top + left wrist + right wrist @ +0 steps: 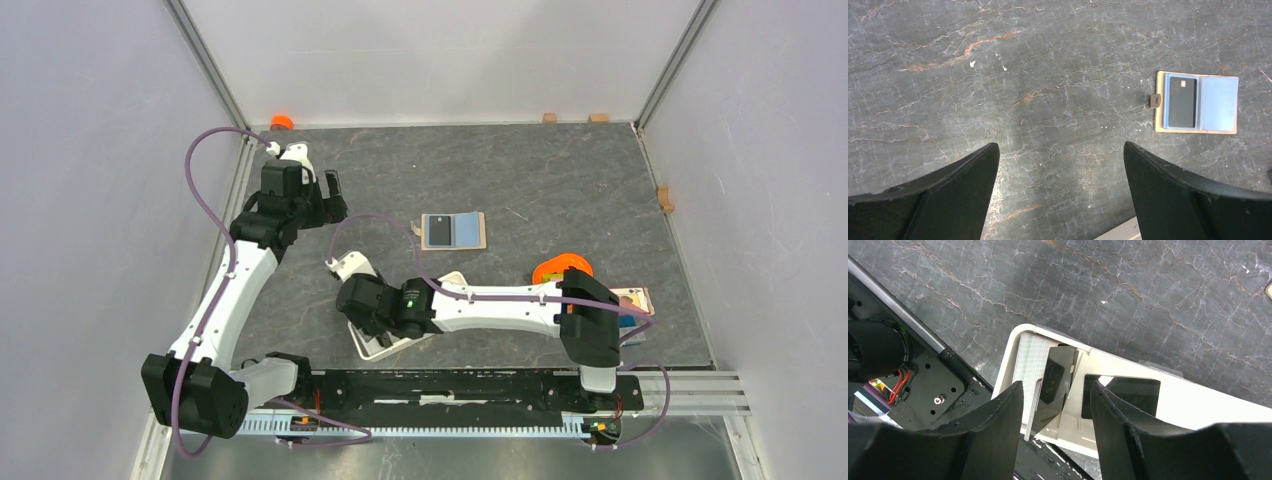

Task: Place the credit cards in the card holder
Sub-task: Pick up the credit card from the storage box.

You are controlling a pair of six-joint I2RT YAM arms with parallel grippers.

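While left tool [1060, 145] and right tool [1056, 383] gape, credit card [1052, 392] stands tilted in white tray.

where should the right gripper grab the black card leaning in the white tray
Pinch the raised top edge of the leaning black card, from above, one finger per face: it stands tilted against the ribbed stack in the white tray.

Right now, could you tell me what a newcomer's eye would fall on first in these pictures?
The right arm stretched across the table, its right gripper poised with jaws apart over a tilted black card at the end of the white tray by the near edge. Next, the open tan card wallet mid-table, with another black card already tucked in one side.
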